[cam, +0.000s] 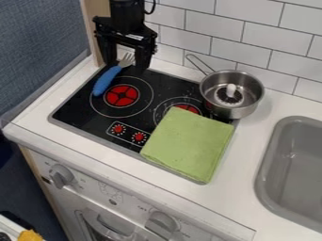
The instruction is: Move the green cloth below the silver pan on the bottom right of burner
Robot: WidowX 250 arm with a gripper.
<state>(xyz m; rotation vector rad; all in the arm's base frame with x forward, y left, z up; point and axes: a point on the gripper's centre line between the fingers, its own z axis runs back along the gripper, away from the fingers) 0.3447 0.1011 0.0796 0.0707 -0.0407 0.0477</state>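
Note:
Over the back left of the stove hangs the gripper (126,65), open, its two fingers well apart and the fork's tines showing between them. The green cloth (189,143) lies folded flat on the stove's front right part. It covers part of the right burner (187,108) and overlaps the stove's front edge. The silver pan (232,112) stands upright behind the cloth, at the back right corner of the stove, its handle pointing to the back left. Inside the pan is a white-tipped object (230,90). The gripper is far to the left of both cloth and pan.
A fork with a blue handle (106,81) lies by the left burner (121,95). Red knobs (139,137) are at the stove's front. A grey sink (268,164) is on the right, and a tiled wall (252,35) stands behind the counter (243,155).

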